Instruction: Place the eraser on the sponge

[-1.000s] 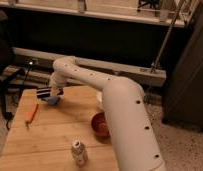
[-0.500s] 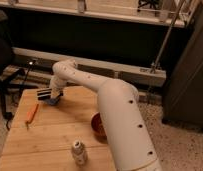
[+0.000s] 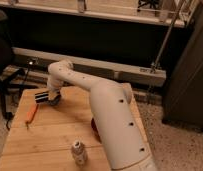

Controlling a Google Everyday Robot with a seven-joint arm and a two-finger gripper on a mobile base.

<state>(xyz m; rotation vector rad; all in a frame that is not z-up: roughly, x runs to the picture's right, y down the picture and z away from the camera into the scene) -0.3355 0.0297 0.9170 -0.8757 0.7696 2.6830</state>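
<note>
The eraser (image 3: 41,96), a black block with a white stripe, sits at the far left of the wooden table (image 3: 50,135). Its right end is at my gripper (image 3: 51,95). The blue-grey sponge (image 3: 56,101) shows only as a small dark patch just below and right of the gripper, mostly hidden by the wrist. The eraser's right end appears to lie over the sponge's left edge, but I cannot tell if they touch. My white arm (image 3: 110,115) reaches across the table from the lower right.
An orange stick (image 3: 31,115) lies near the table's left edge. A small can (image 3: 79,152) stands near the front. A red bowl (image 3: 94,128) peeks out behind my arm. A dark chair (image 3: 4,75) stands left of the table.
My arm's large link has swung left and closer to the camera, covering more of the red bowl. The gripper and eraser have stayed nearly in place at the sponge.
</note>
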